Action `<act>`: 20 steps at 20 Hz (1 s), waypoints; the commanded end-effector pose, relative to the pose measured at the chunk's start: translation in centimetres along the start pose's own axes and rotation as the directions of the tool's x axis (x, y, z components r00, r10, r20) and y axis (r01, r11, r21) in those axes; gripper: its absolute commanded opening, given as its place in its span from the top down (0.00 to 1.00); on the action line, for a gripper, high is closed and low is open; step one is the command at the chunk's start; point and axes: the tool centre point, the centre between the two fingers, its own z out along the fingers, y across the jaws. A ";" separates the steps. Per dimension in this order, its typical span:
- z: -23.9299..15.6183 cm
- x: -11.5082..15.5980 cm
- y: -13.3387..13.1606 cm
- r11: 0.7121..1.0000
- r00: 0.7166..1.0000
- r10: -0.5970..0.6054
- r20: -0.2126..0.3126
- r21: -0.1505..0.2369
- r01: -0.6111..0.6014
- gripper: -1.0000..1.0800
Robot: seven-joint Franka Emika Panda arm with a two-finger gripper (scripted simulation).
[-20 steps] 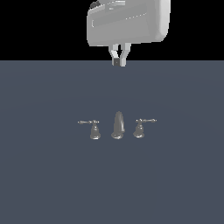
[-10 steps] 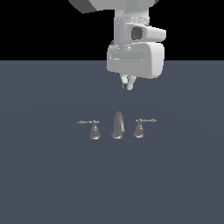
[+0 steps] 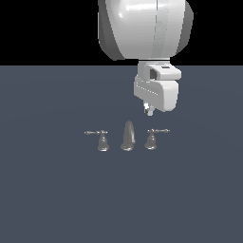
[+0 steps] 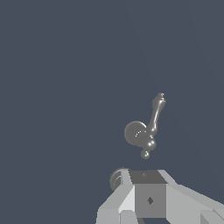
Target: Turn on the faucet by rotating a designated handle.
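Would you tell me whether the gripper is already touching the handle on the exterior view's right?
Not touching. The gripper hangs above the handle with floor visible between them; the wrist view shows the handle clear of the fingers.

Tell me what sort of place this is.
A simulator's bare test scene, most likely, not a real bathroom or kitchen. A tiny grey faucet with the handle and its twin stands straight on a flat slate-blue floor, no sink or counter, under a black void. The tool hangs above the handle.
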 end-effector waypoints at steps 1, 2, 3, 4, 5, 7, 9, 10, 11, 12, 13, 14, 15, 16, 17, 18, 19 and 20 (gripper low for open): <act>1.7 1.4 -0.4 0.998 0.998 0.063 -0.001 0.000 -0.063 1.00; 2.3 1.8 -0.5 0.996 0.996 0.085 -0.001 0.000 -0.085 1.00; 2.8 2.3 -0.5 0.994 0.994 0.105 0.000 0.000 -0.105 1.00; 3.3 2.7 -0.6 0.992 0.992 0.124 0.000 0.000 -0.124 1.00; 3.8 3.1 -0.7 0.990 0.990 0.142 0.000 0.000 -0.142 1.00; 4.7 3.9 -0.8 0.985 0.985 0.175 0.001 0.000 -0.175 1.00; 5.4 4.5 -0.8 0.980 0.980 0.201 0.002 0.000 -0.201 1.00; 5.7 4.7 -0.8 0.977 0.977 0.213 0.002 0.001 -0.213 1.00; 5.9 5.0 -0.8 0.975 0.975 0.222 0.002 0.001 -0.222 1.00; 6.1 5.1 -0.9 0.973 0.973 0.231 0.002 0.001 -0.231 1.00; 6.3 5.3 -0.9 0.971 0.971 0.237 0.003 0.001 -0.237 1.00; 6.5 5.4 -0.9 0.970 0.970 0.243 0.003 0.001 -0.243 1.00; 6.6 5.5 -0.9 0.969 0.969 0.247 0.003 0.001 -0.247 1.00; 6.6 5.6 -0.9 0.968 0.968 0.249 0.004 0.001 -0.249 1.00; 6.6 5.6 -0.9 0.968 0.968 0.250 0.004 0.001 -0.250 1.00; 6.6 5.6 -0.9 0.968 0.968 0.250 0.004 0.001 -0.250 1.00; 6.6 5.6 -0.9 0.968 0.968 0.250 0.004 0.001 -0.250 1.00; 6.6 5.6 -0.9 0.968 0.968 0.250 0.004 0.001 -0.250 1.00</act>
